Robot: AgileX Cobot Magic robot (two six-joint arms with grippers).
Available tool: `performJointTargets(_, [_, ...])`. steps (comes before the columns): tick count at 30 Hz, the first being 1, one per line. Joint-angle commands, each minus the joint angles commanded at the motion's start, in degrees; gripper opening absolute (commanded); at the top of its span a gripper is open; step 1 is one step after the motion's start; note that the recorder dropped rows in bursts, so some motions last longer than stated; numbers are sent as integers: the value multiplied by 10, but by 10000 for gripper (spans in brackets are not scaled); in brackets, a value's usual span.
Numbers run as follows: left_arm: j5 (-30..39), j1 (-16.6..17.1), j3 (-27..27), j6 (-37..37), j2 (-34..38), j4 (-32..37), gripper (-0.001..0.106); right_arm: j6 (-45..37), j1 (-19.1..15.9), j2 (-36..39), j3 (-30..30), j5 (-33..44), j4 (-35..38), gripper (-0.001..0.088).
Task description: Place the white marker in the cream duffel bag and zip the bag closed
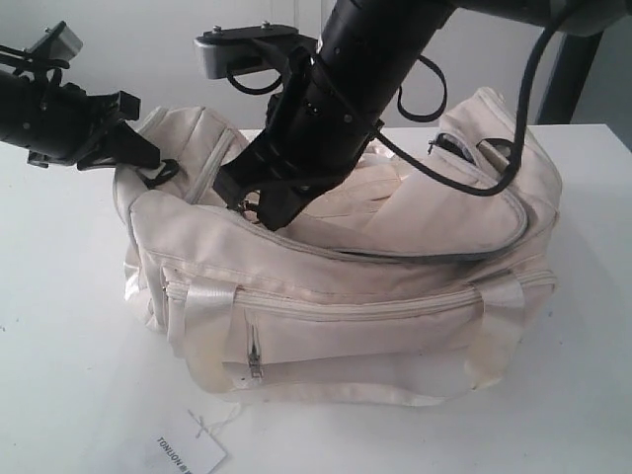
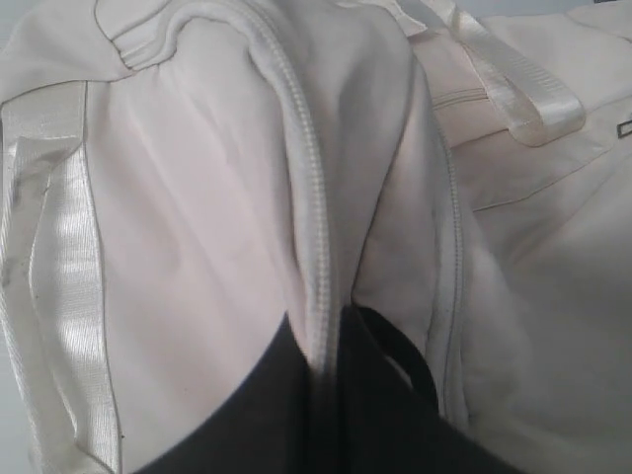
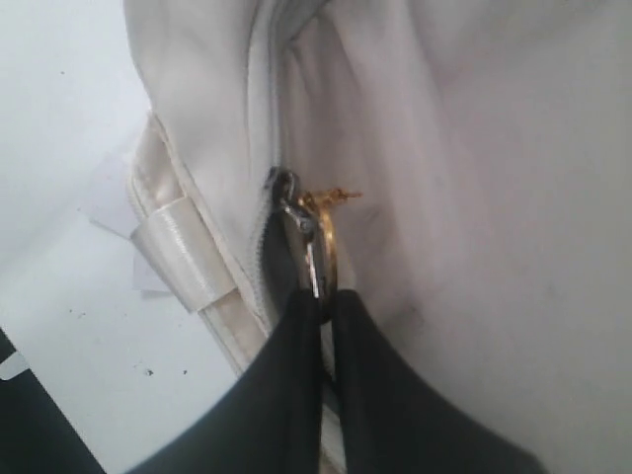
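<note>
The cream duffel bag sits upright on the white table, front pocket toward the camera. My left gripper is at the bag's left end, and its fingers are shut on a ridge of the bag's zip seam. My right gripper reaches down onto the top of the bag near its left end. It is shut on the metal zipper pull, beside a gold ring. A dark gap runs along the top zip to the right of that gripper. The white marker is hidden.
A white paper tag on a string lies on the table in front of the bag. The right arm's black cable hangs over the bag's right end. A dark post stands at the back right.
</note>
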Motion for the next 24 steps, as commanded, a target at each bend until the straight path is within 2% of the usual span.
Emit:
performJointTargets(3, [0,0,0,0,0,0,71,0,0,6,0,-2,7,0])
performJointTargets(9, [10,0,0,0,-4,0,440,0,0,15,0,-2,15,0])
performJointTargets(12, [17,1,0,0,-12,0,544,0,0,19,0,-7,15,0])
performJointTargets(19, [59,1,0,-12,-36,12,567,0,0,19,0,-23,17,0])
performJointTargets(24, [79,1,0,-74,-57,84,567,0,0,19,0,-23,17,0])
